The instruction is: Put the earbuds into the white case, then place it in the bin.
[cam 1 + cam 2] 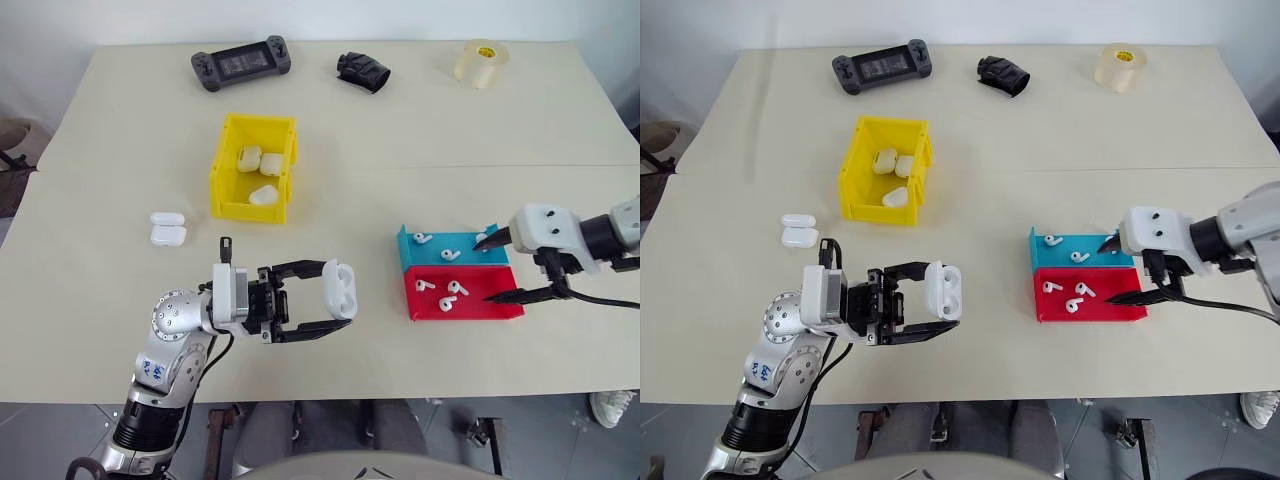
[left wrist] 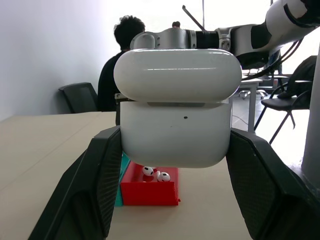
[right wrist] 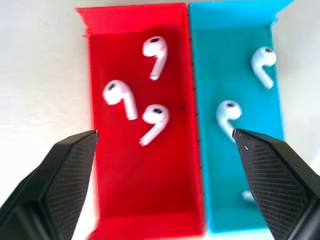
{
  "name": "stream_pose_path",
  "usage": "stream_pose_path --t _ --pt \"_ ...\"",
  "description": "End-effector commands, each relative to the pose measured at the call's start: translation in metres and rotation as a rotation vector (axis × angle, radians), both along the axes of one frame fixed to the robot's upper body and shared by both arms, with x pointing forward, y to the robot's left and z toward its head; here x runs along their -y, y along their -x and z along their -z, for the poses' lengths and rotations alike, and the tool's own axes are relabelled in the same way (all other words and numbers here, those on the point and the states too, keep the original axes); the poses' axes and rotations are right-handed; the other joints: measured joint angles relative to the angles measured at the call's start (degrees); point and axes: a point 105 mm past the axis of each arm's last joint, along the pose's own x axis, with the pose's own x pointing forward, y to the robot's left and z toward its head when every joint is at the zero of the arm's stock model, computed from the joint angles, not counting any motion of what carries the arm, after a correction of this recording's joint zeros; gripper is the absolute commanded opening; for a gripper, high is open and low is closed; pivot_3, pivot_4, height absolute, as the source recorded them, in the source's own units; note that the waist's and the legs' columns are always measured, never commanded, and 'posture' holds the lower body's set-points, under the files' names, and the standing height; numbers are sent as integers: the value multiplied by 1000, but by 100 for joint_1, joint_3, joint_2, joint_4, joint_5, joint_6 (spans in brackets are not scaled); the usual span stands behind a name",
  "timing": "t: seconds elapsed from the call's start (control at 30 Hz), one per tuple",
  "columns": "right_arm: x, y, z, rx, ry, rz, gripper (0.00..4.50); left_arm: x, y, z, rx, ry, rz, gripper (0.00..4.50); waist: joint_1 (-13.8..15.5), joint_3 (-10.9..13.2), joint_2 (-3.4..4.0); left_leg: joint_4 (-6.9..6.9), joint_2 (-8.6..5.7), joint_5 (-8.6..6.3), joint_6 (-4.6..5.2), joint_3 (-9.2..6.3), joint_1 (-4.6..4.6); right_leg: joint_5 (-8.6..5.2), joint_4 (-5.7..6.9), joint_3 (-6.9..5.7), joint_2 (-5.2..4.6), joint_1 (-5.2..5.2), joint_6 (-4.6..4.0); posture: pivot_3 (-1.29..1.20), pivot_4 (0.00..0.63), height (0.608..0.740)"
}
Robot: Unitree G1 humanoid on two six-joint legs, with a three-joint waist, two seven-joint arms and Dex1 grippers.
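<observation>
My left gripper is shut on the white case and holds it above the table's near side with its lid flipped up; the left wrist view shows the case between the two fingers. The earbuds lie in two shallow trays on the right: three in the red tray, such as this earbud, and others in the blue tray. My right gripper hangs open above those trays with nothing between its fingers. The yellow bin stands left of centre with three white cases inside.
Another white case lies on the table left of the bin. Along the far edge are a black game controller, a black crumpled object and a tape roll. A person sits beyond the table.
</observation>
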Motion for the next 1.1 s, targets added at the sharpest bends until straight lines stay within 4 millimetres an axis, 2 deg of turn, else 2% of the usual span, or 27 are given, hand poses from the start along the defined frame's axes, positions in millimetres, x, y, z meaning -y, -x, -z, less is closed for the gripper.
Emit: stream_pose_path --t 0.03,0.2,0.27,0.37,0.57,0.83,0.97,1.1 --pt "1 15 -14 22 -56 61 4490 0 5 -6 24 23 36 2753 7 0 -1 0 1 0 0 -4 0 0 2 -4 1 2 0 0 150 740" --pt "7 35 -12 108 -130 84 4490 -1 6 -3 17 27 66 2753 15 0 -2 0 0 0 0 2 4 0 4 0 1 4 0 0 150 740" --pt "12 49 -4 90 -135 115 4490 -1 3 -2 12 28 63 2753 41 -1 -1 0 1 0 0 -1 7 0 4 -4 3 10 0 0 150 740" --pt "16 56 3 81 -152 190 4490 -1 -2 -1 10 27 60 2753 32 0 -1 1 -3 0 1 2 10 1 0 1 1 15 1 0 150 740" --pt "5 53 6 6 -209 371 4490 -1 -5 -2 12 29 64 2753 -10 -1 0 0 3 2 3 -1 23 0 -1 3 4 27 0 0 150 740" --pt "-8 31 13 -117 -220 593 4490 2 -3 0 2 35 65 2753 1 -1 1 0 -2 2 3 -8 16 1 -12 3 -1 25 0 0 150 740" --pt "-19 28 15 -168 -182 599 4490 2 -1 0 0 36 58 2753 3 -1 1 0 -2 2 3 -16 13 1 -14 -1 0 25 0 0 150 740" --pt "-22 15 18 -140 -148 631 4490 2 1 -2 7 40 51 2753 -10 -1 1 0 -3 2 3 -12 8 1 -14 1 -1 17 0 0 150 740"
